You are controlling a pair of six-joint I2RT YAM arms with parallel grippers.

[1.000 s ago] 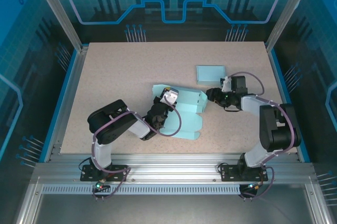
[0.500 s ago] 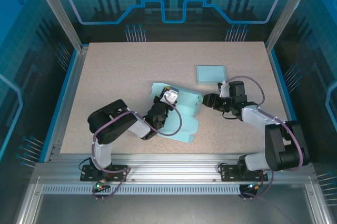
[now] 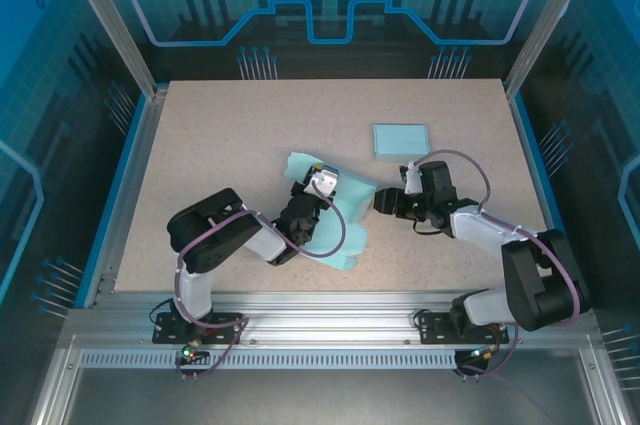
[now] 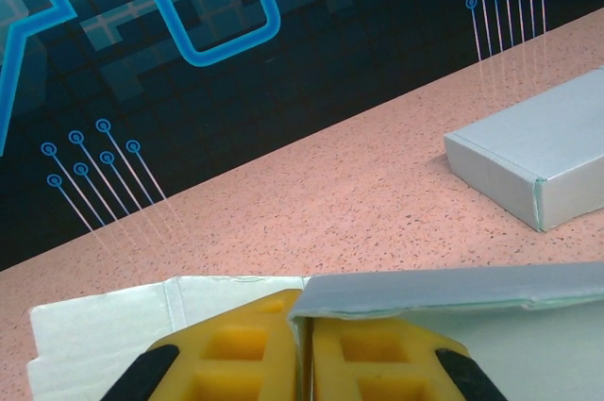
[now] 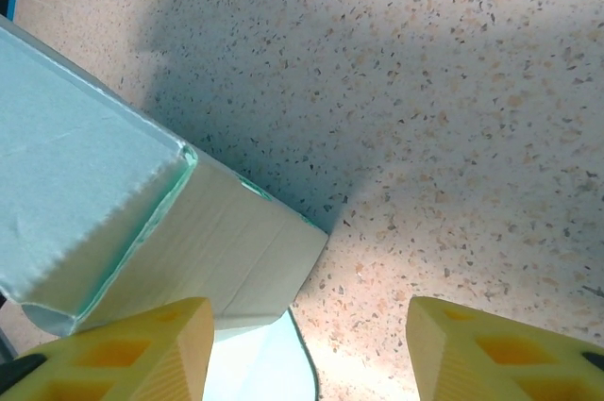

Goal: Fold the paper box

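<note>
Looks light, thin and quick to crease: a half-formed teal paper box (image 3: 335,220) near the middle of the tabletop (image 3: 220,125), best taken by a panel edge close to a score line. Seems to run its long axis from far-left to near-right, with the walled end turned toward the right gripper (image 5: 307,321), about half open just beside that corner and holding nothing. Held at an upright panel edge by the left gripper (image 4: 302,325), clamped tight on it.

The right hand (image 5: 307,352) spread wide above the speckled bench (image 5: 453,90), one yellow finger just beside the pale-green paper box (image 5: 90,203).
</note>
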